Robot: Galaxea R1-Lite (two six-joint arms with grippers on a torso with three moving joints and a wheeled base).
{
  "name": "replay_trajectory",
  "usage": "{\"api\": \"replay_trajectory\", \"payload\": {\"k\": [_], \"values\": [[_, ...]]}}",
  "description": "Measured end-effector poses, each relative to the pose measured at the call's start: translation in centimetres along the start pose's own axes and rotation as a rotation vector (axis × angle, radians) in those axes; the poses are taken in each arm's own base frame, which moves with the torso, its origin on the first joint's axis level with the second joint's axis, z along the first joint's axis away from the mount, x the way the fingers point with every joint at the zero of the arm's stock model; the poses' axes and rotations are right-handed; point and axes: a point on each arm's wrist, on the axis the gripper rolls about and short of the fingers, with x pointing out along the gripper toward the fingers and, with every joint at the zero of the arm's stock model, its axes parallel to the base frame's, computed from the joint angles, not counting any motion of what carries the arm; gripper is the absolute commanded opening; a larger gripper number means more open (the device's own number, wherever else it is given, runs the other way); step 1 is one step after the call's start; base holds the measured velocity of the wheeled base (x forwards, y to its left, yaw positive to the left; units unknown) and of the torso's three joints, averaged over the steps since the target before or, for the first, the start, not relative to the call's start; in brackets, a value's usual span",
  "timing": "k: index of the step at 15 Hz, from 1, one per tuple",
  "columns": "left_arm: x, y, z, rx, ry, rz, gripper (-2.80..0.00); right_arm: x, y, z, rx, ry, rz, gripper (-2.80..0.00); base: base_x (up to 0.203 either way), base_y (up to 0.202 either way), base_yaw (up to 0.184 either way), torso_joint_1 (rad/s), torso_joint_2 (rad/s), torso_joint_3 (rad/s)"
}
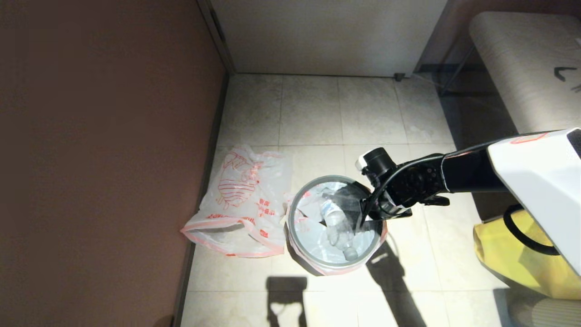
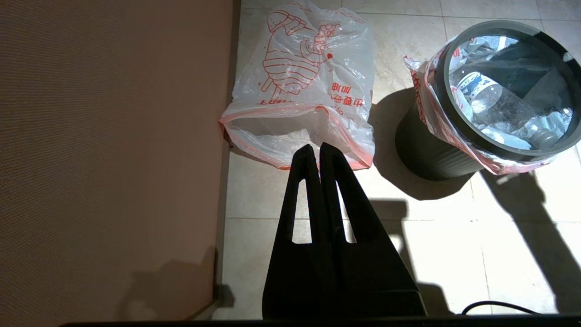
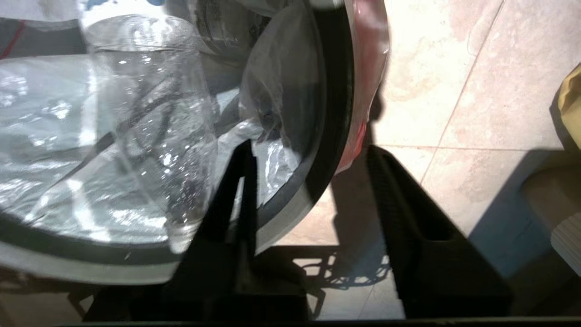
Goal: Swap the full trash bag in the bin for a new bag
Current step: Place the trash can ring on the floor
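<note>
Bin (image 1: 303, 254), one only, round and black with a thin grey hoop, stands on the pale floor tiles (image 1: 354, 113). Lining it is the full trash bag (image 1: 313, 234), thin translucent plastic with its pink-red edge folded over the hoop; inside lie one clear ribbed plastic bottle (image 1: 338, 229) and crumpled film. Right gripper (image 3: 308, 152) is at the bin's rim, jaws apart, one finger inside the hoop and one outside, holding nothing. Just beside the bin, toward the brown wall (image 1: 100, 159), lies the new bag (image 1: 240, 206), flat, crinkled, printed with a red line drawing. Left gripper (image 2: 315, 150) hangs near that bag, fingers pressed together, empty. One yellow bag (image 1: 513, 254) sits on the bin's other side.
</note>
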Motion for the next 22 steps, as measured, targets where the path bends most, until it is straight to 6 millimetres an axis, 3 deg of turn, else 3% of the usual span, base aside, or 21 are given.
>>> {"api": "replay_trajectory", "payload": {"k": [3,4,15,22], "values": [[0.0,0.0,0.0,0.0,0.0,0.0,-2.8,1.4,-0.4,-0.2,0.007,0.01,-0.026,0.0,0.0,0.0,0.0,0.0,0.0,0.0],[0.0,0.0,0.0,0.0,0.0,0.0,-2.8,1.7,-0.4,-0.2,0.01,0.008,-0.028,-2.8,0.0,0.0,0.0,0.0,0.0,0.0],[0.0,0.0,0.0,0.0,0.0,0.0,-2.8,3.4,0.3,-0.5,-0.004,0.003,-0.041,-2.8,0.0,0.0,0.0,0.0,0.0,0.0],[0.0,0.0,0.0,0.0,0.0,0.0,-2.8,1.4,0.0,-0.3,-0.01,0.032,-0.03,-2.8,0.0,0.0,0.0,0.0,0.0,0.0]]}}
